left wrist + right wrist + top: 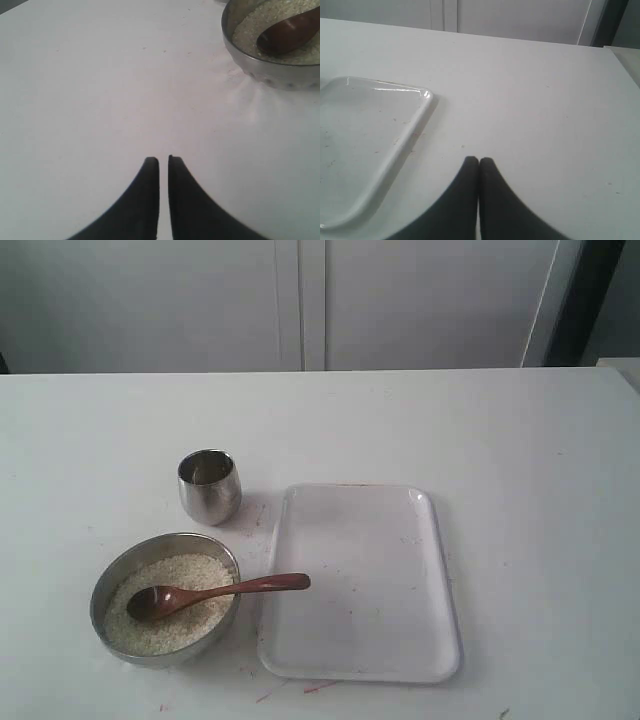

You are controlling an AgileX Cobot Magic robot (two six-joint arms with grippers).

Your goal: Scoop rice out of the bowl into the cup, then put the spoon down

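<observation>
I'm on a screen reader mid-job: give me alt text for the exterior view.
A steel bowl of rice sits at the lower left of a white table. A wooden spoon lies in the rice, its handle reaching over the rim and the edge of a white tray on the right. A small steel cup stands upright just behind the bowl, apart from it.

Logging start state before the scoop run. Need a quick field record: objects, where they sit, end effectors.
bowl: steel, holds rice
spoon: head in the rice, handle over the rim toward the tray
cup: upright, behind the bowl, apart from it
tray: white, beside the bowl, bare
left end effector: slightly open, holding nothing, near the bowl
right end effector: shut, holding nothing, beside the tray
</observation>
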